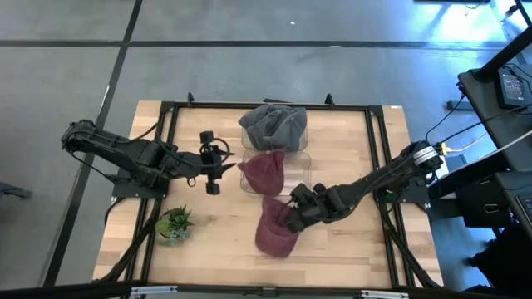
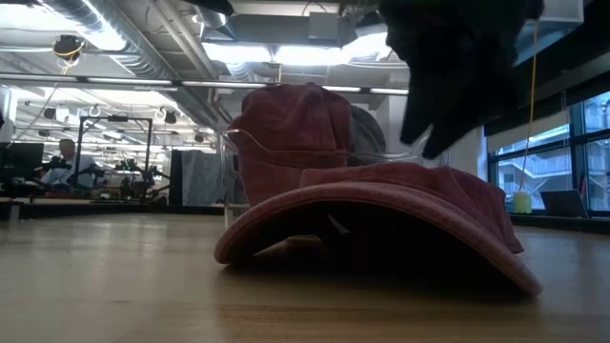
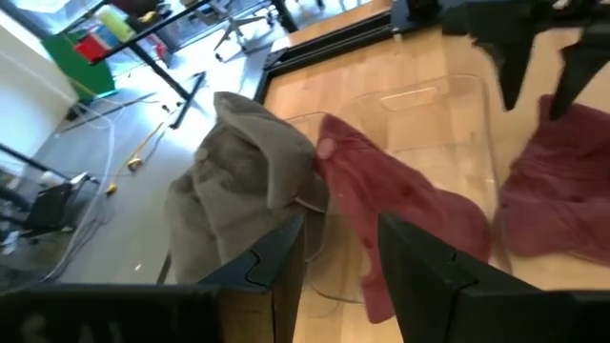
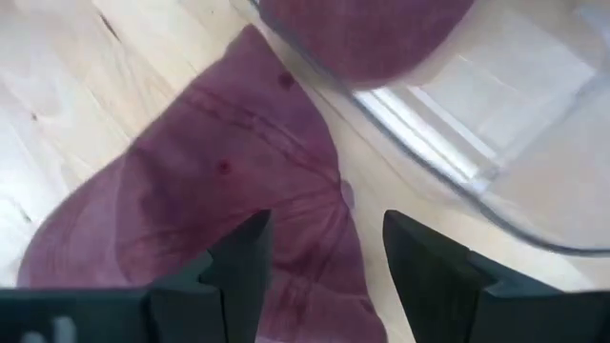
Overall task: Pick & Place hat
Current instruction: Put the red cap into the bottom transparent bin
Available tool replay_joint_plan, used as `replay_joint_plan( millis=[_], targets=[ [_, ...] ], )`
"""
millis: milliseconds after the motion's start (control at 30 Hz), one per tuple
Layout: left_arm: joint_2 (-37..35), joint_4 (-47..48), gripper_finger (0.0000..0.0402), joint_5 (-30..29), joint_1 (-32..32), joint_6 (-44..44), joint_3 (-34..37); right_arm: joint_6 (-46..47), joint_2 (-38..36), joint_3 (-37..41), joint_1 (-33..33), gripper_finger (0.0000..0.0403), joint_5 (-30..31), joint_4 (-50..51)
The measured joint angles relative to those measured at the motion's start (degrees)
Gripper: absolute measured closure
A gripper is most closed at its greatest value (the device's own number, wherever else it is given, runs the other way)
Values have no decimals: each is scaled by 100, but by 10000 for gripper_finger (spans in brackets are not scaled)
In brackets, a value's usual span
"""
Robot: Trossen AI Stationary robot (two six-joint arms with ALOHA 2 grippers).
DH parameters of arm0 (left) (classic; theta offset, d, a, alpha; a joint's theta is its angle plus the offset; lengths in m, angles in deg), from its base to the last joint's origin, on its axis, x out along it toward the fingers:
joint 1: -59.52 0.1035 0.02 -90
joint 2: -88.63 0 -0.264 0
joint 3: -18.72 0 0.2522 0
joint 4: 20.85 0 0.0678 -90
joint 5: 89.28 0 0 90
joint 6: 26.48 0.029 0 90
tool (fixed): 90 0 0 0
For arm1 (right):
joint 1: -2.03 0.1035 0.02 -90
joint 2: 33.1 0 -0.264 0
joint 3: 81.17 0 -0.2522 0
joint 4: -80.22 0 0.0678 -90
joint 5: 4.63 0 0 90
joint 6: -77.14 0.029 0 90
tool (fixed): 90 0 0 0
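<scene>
I log the left claw (image 1: pixel 213 165) open beside the clear bins (image 1: pixel 301 158) holding grey hat (image 1: pixel 273 125) and maroon hat (image 1: pixel 263 172), and the right claw (image 1: pixel 293 213) open over a second maroon hat (image 1: pixel 274 233) on the worktop (image 1: pixel 349 249).

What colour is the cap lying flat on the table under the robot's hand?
Dark red, a maroon shade. The cap shows best in the right wrist view.

You can't see the right gripper (image 2: pixel 467 71) whole in low view, top edge cuts it off. Maroon hat on table (image 2: pixel 381 214) hides a clear bin's (image 2: pixel 286 152) base. Grey hat (image 2: pixel 367 129) mostly hidden behind 2nd maroon hat (image 2: pixel 295 114). Person (image 2: pixel 65 157) in bkgd too small to tell.
</scene>
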Motion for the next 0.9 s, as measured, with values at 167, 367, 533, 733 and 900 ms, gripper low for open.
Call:
replay_joint_plan(
  millis=[167, 367, 533, 733, 900],
  targets=[
    [0, -1, 274, 242, -1, -17, 0, 34, 0, 489, 124, 201, 71, -423],
    [0, -3, 274, 330, -2, -146, 0, -85, 0, 757, 134, 201, 162, -676],
    [0, -3, 274, 328, -2, -151, 0, -566, 152, 892, 136, 201, 201, -935],
    [0, -4, 274, 325, -2, -151, 0, -868, 594, 894, 134, 201, 224, -1332],
    [-2, -8, 274, 321, -2, -151, 0, -626, 952, 892, 136, 201, 199, -1633]
  ],
)
